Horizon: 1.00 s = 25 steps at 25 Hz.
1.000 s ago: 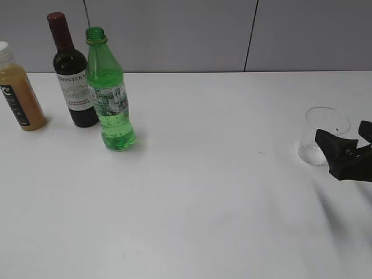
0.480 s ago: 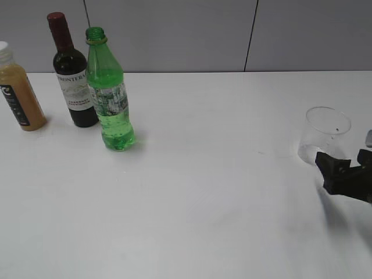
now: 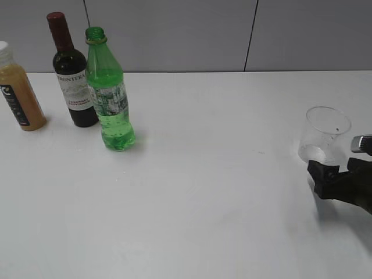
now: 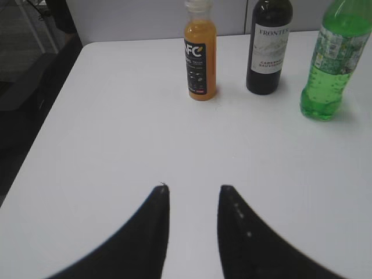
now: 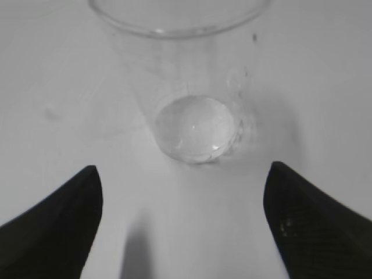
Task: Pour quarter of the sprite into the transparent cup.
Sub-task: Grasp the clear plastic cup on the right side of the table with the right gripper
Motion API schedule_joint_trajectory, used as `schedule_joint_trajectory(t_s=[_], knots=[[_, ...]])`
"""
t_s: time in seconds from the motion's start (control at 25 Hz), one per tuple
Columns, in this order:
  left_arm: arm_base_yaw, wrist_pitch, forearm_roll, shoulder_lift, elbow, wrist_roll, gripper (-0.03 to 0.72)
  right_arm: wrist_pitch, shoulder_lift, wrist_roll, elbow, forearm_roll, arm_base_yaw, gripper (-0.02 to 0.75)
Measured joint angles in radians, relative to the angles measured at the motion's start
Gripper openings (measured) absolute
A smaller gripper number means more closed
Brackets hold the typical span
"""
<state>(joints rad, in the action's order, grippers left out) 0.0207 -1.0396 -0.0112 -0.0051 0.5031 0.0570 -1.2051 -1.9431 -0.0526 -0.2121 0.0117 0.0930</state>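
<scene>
Labels: wine bottle (image 3: pixel 71 72) reads "FRONTERA" on a white label, smaller line under it looks like "CABERNET SAUVIGNON". Juice bottle (image 3: pixel 19 90) has a black label with big white letters, roughly "FC", partly turned away. Sprite (image 3: pixel 108 90) label is white-green, text too small to read.

Sprite stands upright on the desk (image 3: pixel 203 174), long axis vertical, open neck up, no cap visible. It's just right of and slightly in front of the wine bottle; juice bottle is on the wine bottle's other side.

Transparent cup (image 3: pixel 325 136) is well to the right of the sprite, upright, rim up.

Right pincer (image 5: pixel 183 197): spread wide, holding nothing, just in front of the cup, not touching.

Left pincer (image 4: pixel 193 197): narrow gap, empty, well apart from the sprite.
</scene>
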Motion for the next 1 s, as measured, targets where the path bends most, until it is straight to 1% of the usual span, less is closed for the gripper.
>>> schedule_joint_trajectory(t_s=[0.24, 0.44, 1.0], knots=[[0.000, 0.000, 0.000, 0.000, 0.000, 0.000, 0.230, -0.004, -0.039, -0.005, -0.080, 0.007, 0.000, 0.664], [0.000, 0.000, 0.000, 0.000, 0.000, 0.000, 0.230, -0.005, -0.094, -0.039, -0.096, -0.001, 0.000, 0.660], [0.000, 0.000, 0.000, 0.000, 0.000, 0.000, 0.230, -0.008, -0.193, -0.063, -0.207, -0.005, 0.000, 0.659]])
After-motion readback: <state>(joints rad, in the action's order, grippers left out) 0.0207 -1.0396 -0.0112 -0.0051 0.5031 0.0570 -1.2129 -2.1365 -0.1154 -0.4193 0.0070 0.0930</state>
